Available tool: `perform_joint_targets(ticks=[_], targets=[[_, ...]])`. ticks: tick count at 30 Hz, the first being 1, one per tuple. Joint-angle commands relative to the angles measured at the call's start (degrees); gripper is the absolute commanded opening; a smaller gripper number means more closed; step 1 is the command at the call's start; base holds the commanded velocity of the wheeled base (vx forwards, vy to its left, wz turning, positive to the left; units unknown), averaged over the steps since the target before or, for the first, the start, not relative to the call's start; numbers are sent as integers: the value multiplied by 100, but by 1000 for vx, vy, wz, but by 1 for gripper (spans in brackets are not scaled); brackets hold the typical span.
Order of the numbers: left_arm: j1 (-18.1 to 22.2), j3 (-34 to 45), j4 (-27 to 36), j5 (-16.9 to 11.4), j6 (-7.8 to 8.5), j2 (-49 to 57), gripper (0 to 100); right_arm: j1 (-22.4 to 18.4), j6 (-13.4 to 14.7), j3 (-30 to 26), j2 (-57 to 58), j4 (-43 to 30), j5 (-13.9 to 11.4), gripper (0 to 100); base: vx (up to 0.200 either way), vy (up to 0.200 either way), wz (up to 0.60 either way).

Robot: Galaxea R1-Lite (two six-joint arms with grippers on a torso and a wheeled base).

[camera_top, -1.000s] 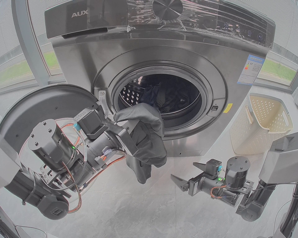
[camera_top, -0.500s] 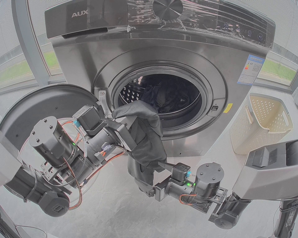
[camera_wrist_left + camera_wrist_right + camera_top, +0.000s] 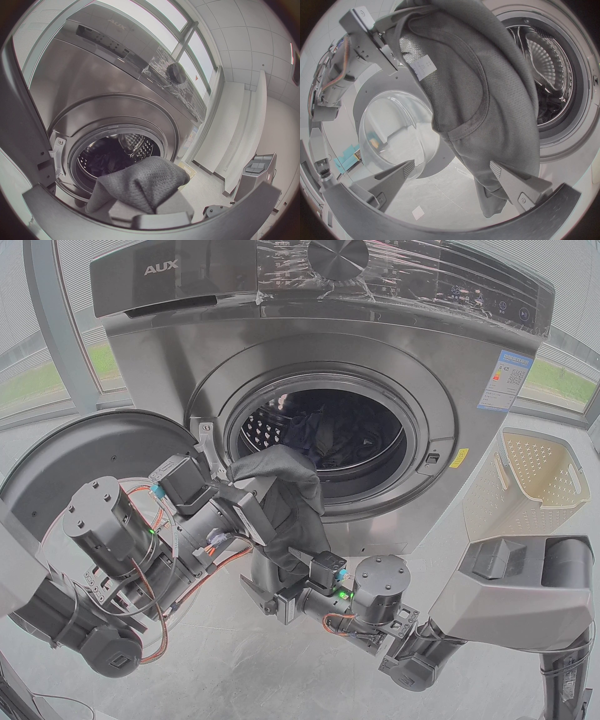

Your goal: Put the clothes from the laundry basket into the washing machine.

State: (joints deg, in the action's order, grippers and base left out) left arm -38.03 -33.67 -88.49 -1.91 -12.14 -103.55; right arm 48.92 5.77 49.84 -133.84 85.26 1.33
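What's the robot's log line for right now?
left gripper: shut on dark grey mesh garment | right gripper: open at its hanging end | silver washing machine: door open

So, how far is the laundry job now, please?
Done: the door stands open and dark clothes already lie in the drum. In hand: the left gripper holds a grey garment in front of the opening, with its lower end hanging by the open right gripper. Left: this garment must go inside. The basket looks empty, as far as its inside shows.
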Motion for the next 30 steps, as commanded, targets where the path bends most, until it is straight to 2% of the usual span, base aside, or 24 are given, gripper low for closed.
perform_joint_targets(ticks=[1, 6, 11, 12, 15, 24, 30], targets=[[-2, 1, -1, -2, 1, -16, 0, -67, -14, 501, -265, -141, 8, 100, 0, 0, 0], [-2, 1, -1, -2, -7, -8, 0, -208, -14, 1151, -503, -264, 87, 100, 0, 0, 0], [-2, -8, -1, -2, -7, -16, 0, -251, -14, 1327, -538, -247, 227, 100, 0, 0, 0], [-2, -8, -1, 7, -7, -16, 0, -251, -14, 1309, -520, -212, 236, 0, 0, 0, 0], [15, -8, -1, 7, -7, -34, 0, -251, -14, 1283, -494, -194, 236, 0, 0, 0, 0], [112, -43, -1, 7, -7, -43, 0, -251, -23, 105, 534, -141, 236, 0, 0, 0, 0], [112, -43, -1, 7, -7, -43, 0, -260, -32, -396, 886, -141, 236, 0, 0, 0, 0]])
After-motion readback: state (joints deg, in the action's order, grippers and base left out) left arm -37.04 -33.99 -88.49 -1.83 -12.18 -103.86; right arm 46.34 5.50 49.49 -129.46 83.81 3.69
